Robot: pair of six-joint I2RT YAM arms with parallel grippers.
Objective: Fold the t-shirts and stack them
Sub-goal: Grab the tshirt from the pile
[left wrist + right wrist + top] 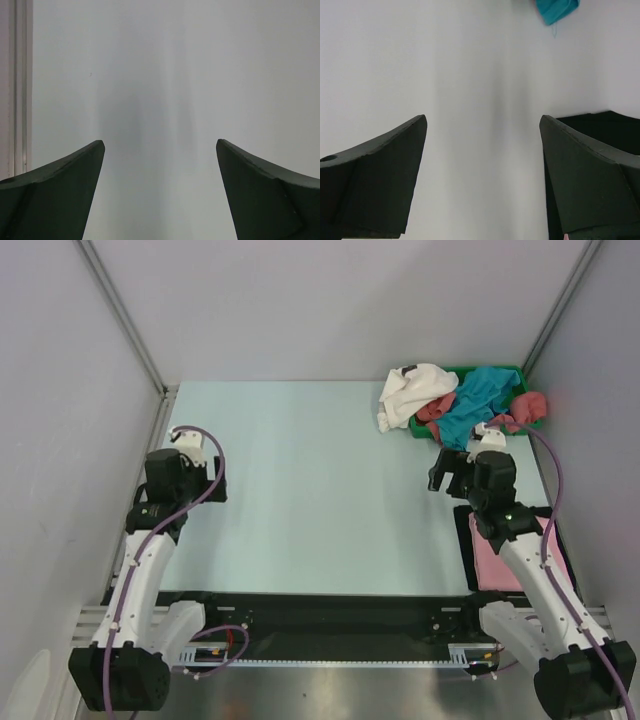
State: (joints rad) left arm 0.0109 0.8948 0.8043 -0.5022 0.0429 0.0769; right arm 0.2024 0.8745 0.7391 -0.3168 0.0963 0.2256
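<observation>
Left gripper (160,144) and right gripper (483,118) both apart and empty, beyond right gripper one white shirt (413,388), one teal shirt (480,398), red shirts (531,405) half buried, number unclear, behind it one pink shirt (492,558) partly covered

From my station this reads as a lab test cell: bare grey panel walls (330,300) on metal posts (118,310) box in a plain pale counter (300,490). Two white arms (145,560) with purple cables (221,465) are bolted to a metal frame (340,660) at its near edge.
</observation>
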